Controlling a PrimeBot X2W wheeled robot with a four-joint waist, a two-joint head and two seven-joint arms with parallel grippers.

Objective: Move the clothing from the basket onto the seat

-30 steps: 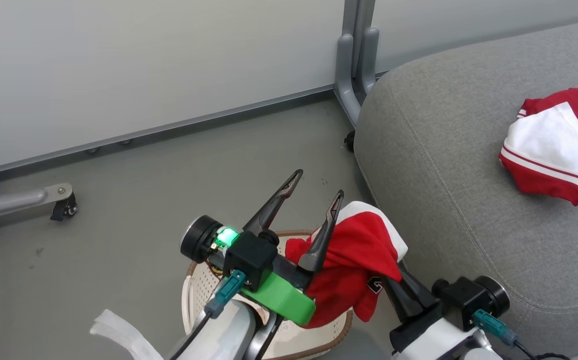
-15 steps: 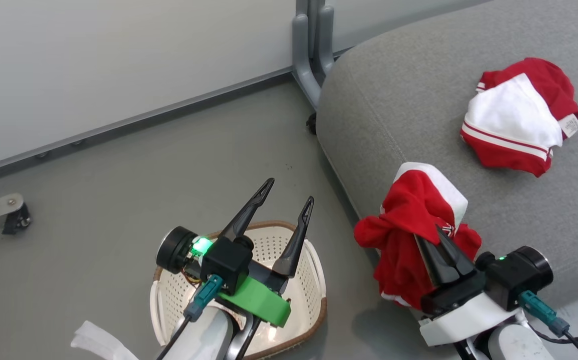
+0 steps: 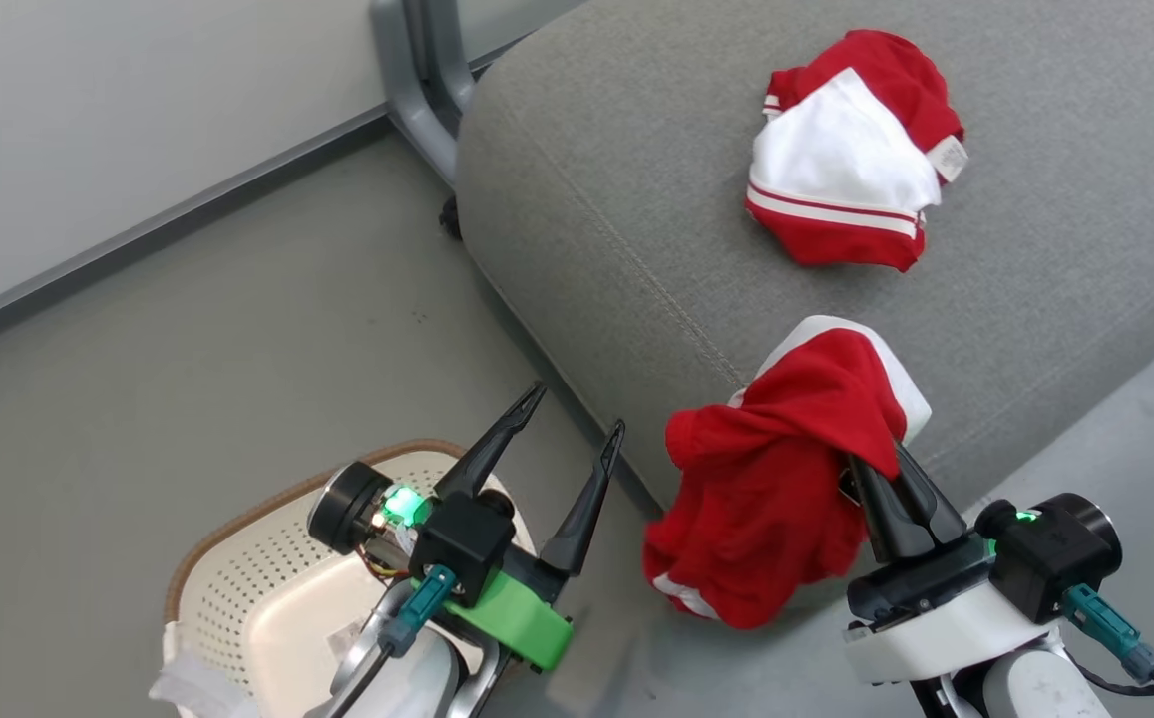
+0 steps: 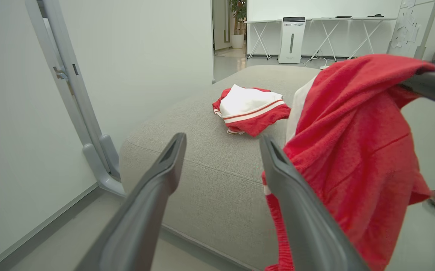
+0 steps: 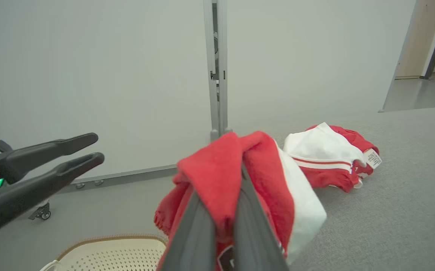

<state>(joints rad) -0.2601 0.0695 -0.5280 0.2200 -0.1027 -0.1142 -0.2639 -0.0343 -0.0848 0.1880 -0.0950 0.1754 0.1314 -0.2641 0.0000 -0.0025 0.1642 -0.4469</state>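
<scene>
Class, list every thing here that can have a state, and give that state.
left gripper, open, holding nothing.
right gripper, shut on the hanging garment.
hanging garment, pinched and draping beside the seat edge.
second garment, lying crumpled on the seat.
basket, on the floor, no clothing visible inside.
seat, bearing one garment.

Grey floor (image 3: 188,329), pale partition wall (image 3: 88,120).
Grey metal post (image 3: 422,80) at the wall's foot; far behind, white appliance (image 4: 291,39) beside white tables (image 4: 352,18).
</scene>
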